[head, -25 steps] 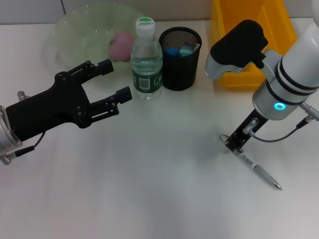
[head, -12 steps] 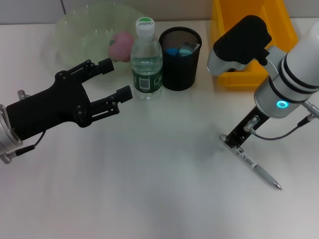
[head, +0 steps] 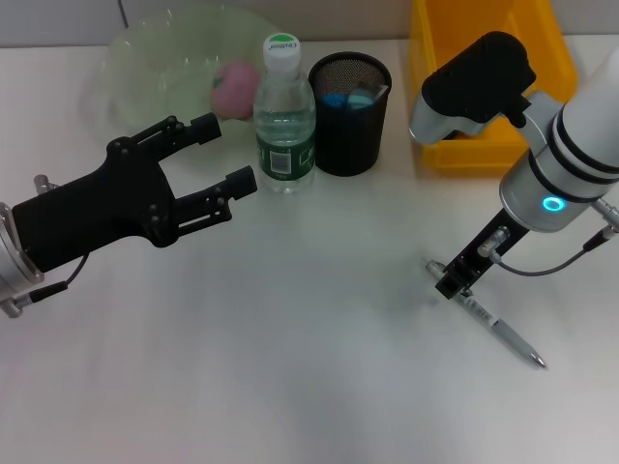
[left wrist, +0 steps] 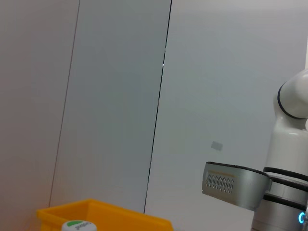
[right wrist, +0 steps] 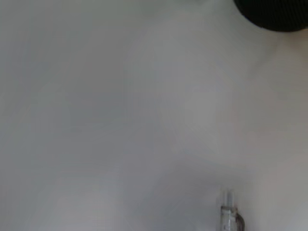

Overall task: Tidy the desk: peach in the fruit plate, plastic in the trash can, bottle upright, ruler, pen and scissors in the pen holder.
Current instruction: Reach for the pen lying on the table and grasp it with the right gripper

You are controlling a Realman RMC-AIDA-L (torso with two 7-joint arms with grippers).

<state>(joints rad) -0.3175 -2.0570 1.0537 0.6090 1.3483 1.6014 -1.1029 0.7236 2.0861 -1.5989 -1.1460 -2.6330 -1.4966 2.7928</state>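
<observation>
Right hand [head: 453, 281] down at the pen [head: 501, 333] top end, closure can't tell; pen's light, stiff, slick — pinch mid-barrel; left hand [head: 224, 155] spread, idle.

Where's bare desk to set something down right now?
Free: the near desk between the left gripper and the pen. Crowded: the far edge, with fruit plate, bottle, pen holder and yellow bin.
</observation>
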